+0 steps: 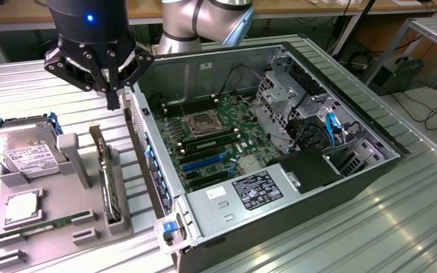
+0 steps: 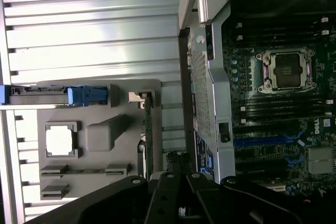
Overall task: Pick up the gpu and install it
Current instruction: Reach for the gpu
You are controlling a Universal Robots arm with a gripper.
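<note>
Exterior view, nearest first: a grey tray [image 1: 55,196] lies on the ribbed metal table [image 1: 370,227], at the exterior view's left of an open case [image 1: 295,222]; a green memory stick [image 1: 44,224] lies along the tray's near edge, with a CPU [image 1: 23,207] just behind it; the gpu [image 1: 109,182] stands on its long edge in a slot along the tray's edge nearest the case, near that case but not in it; a hard drive [image 1: 21,153] sits at the tray's far corner, away from the case. Above the gpu's far end hangs the gripper [image 1: 112,104], clear of the card (a gap of table shows below the tips); its fingers are pressed together and hold nothing. Beyond the tray, inside the case, the motherboard [image 1: 214,145] lies flat with its socket [image 1: 203,122] bare and blue slots [image 1: 203,163] free.

Wrist view: the gripper [image 2: 177,167] points down at the tray [image 2: 126,129], tips together and empty; the gpu [image 2: 148,140] shows edge-on as a thin dark strip, its pale bracket [image 2: 139,98] at the end farther from the tips; the CPU [image 2: 59,141] and memory stick [image 2: 79,170] lie in their pockets beside it; the case wall [image 2: 210,77] and socket [image 2: 286,72] lie on the gpu's other side.
</note>
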